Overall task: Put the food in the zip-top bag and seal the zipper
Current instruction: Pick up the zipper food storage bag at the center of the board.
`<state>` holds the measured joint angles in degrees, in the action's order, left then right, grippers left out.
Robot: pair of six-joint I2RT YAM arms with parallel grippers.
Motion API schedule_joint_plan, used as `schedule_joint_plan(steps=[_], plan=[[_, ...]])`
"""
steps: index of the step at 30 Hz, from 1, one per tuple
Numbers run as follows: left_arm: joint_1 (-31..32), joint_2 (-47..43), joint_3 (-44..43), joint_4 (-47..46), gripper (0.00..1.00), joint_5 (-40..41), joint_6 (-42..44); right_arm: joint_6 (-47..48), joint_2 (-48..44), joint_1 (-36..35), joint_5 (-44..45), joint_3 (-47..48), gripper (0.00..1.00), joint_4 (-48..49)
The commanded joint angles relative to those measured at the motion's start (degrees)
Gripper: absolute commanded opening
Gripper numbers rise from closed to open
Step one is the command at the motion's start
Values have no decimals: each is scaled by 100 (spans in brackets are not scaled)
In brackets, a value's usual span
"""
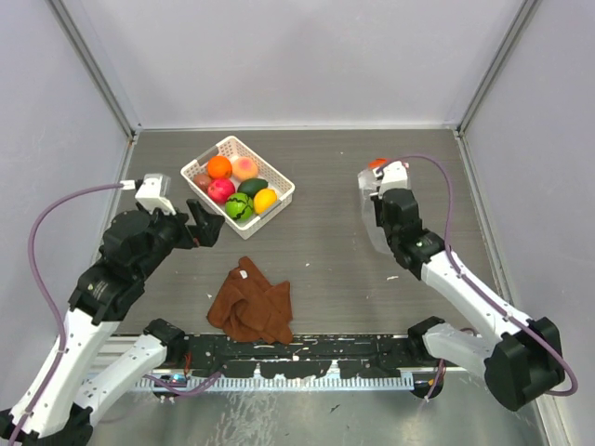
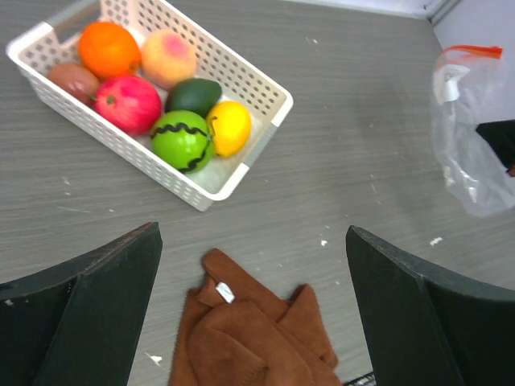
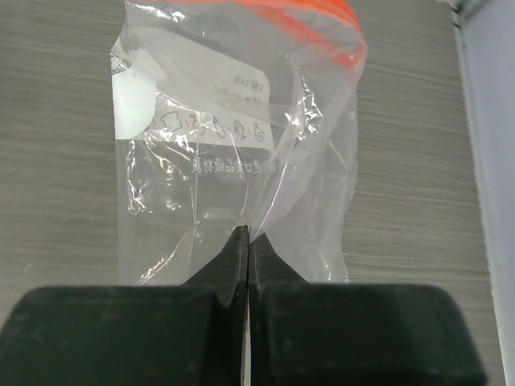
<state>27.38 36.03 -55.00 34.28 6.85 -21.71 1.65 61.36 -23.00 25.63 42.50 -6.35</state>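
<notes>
Two right fingers (image 3: 233,261) are pressed together with no gap between them, pinching a crumpled fold of the zip-top bag (image 3: 233,137) about halfway down. The bag stretches away from them, clear and wrinkled, with a white printed label on its face, and the zipper (image 3: 322,24) runs along the far end, away from the grip. In the overhead view the bag sits on the right side of the table (image 1: 325,242), close to the right wall; whether its bottom touches the surface I cannot tell.

The left fingers (image 2: 96,297) stand wide apart and hold nothing, poised above the table just near the basket's front corner. Below and between them lies a rumpled brown cloth (image 2: 249,330) with a small white tag.

The food is all in the white lattice basket (image 2: 241,173), which lies at the far left, well apart from the bag. An orange fruit (image 2: 109,48) and a peach-pink one (image 2: 169,58) fill the back, a red one (image 2: 127,103) and a dark green one (image 2: 193,95) the middle, and a bright green one (image 2: 183,138) (it has a dark wavy stripe) touches a yellow one (image 2: 230,126) in front. A brownish piece (image 2: 72,79) is tucked against the left wall.
</notes>
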Motion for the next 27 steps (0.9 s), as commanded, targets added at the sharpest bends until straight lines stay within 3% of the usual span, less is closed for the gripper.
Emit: schedule_joint_plan(steps=[1, 12, 20, 27], plan=[[29, 518, -425, 75, 98, -700, -595, 524, -482, -599, -239, -296, 1, 943], [23, 1863, -851, -143, 100, -1940, -1844, 1607, -1081, -2291, -354, -1261, 1, 2384], [22, 2452, -986, -351, 100, -2010, -2369, 2387, -599, -3595, 220, -1642, 1, 3386], [22, 2841, -821, -468, 95, -1973, -2456, 2665, -112, -4176, 497, -1718, 1, 3871]])
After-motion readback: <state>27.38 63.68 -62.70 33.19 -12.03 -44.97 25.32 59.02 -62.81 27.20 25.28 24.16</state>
